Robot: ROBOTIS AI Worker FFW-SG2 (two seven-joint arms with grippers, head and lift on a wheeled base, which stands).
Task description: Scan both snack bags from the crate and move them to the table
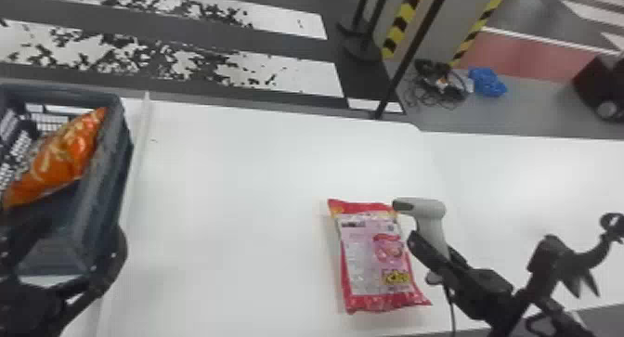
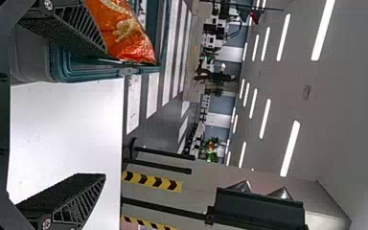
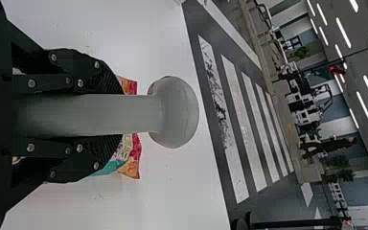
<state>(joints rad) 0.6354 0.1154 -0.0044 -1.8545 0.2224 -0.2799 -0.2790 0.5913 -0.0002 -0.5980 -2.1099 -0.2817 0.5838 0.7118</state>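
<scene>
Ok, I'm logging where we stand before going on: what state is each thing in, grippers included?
crate: open-topped, holding a bag
orange snack bag: in the crate, lying aslant
pink snack bag: lying flat on the table
scanner: held in the right gripper
right gripper: closed around the scanner's handle
left gripper: open, at the crate

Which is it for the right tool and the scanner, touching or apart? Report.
Touching. The right wrist view shows the right tool clamped on the scanner, one finger against each side of its grey handle.
</scene>
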